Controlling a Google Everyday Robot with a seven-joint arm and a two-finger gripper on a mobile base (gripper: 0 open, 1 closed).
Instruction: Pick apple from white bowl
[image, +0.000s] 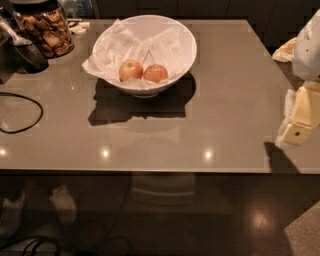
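Gripper (299, 120): seen at the right edge of the desk (235, 110), well above its surface, with its shadow cast below and to the left.
State of the jaws: wide open; no apple is held in them.
Apple (155, 73): found inside the white bowl (186, 42), on the crumpled paper (117, 47), towards the bowl's near wall.
Direction from the jaws: the apple is placed well to the left of the jaws and somewhat farther back over the desk; most of the bare desk lies between them.
Neighbour: a paler apple (131, 70) is set just beside the apple, perhaps touching it, on the side away from the jaws; the apple is thus the nearer of the two.
Bowl wall: the right-hand wall and rim are interposed between the jaws and the apple, so a descent from above is judged to be called for rather than a level reach.
Long axis: none is offered by the round apple; a closing line that keeps clear of the paler apple is judged best.
Arm: only one is fitted, so no choice of side is needed.
Beyond the bowl: a glass jar (47, 27) and a cable (20, 112) are seen far left of the jaws, off the likely path.
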